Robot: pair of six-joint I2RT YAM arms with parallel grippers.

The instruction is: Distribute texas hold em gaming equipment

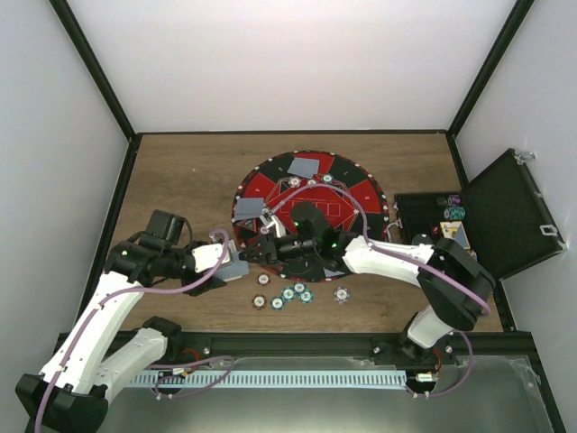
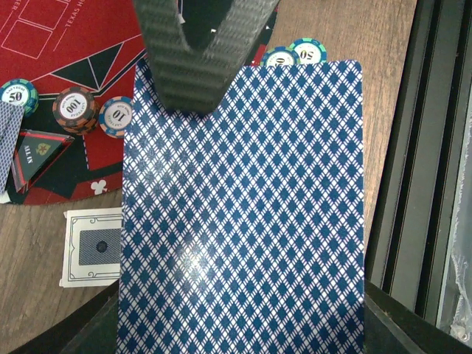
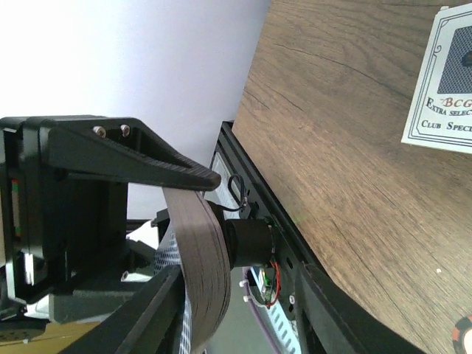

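Wooden tabletop: open black case holds chips; left gripper clamps card deck, right gripper unclear.

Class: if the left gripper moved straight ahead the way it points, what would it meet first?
Probably the right gripper, whose finger sits at the far end of the held card deck.

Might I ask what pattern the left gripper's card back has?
The card back is a blue-and-white diamond lattice, clearest in the left wrist view.
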